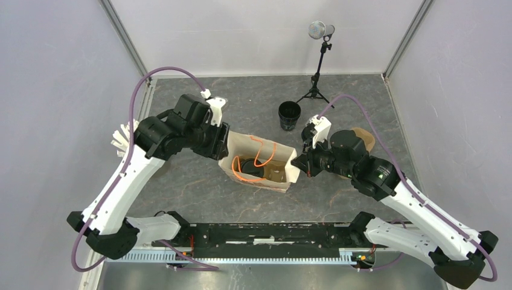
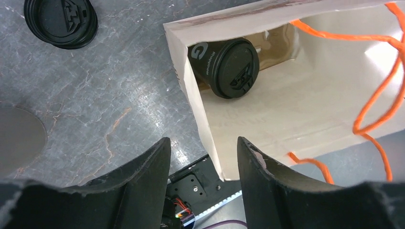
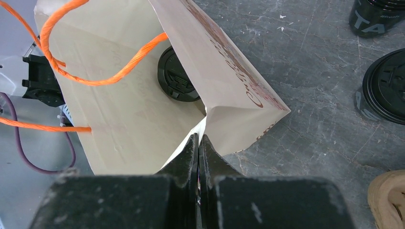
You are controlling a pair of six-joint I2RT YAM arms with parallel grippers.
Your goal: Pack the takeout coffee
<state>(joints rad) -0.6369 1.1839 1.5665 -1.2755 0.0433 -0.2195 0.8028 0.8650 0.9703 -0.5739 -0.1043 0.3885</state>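
Note:
A beige paper bag (image 1: 273,183) with orange handles lies open in the middle of the table. One takeout coffee (image 2: 230,67), a black cup with a black lid, lies tilted inside it, also seen in the right wrist view (image 3: 175,81). My right gripper (image 3: 198,137) is shut on the bag's right rim (image 3: 210,112). My left gripper (image 2: 203,143) is open, its fingers either side of the bag's left rim (image 2: 203,119) without pinching it. A second coffee (image 1: 289,115) stands behind the bag. Two lidded cups (image 3: 386,86) (image 3: 377,14) show right of the bag.
The brown pulp cup carrier (image 1: 364,138) lies behind my right arm, its edge in the right wrist view (image 3: 389,200). A microphone on a small tripod (image 1: 318,66) stands at the back. Grey walls close in the sides.

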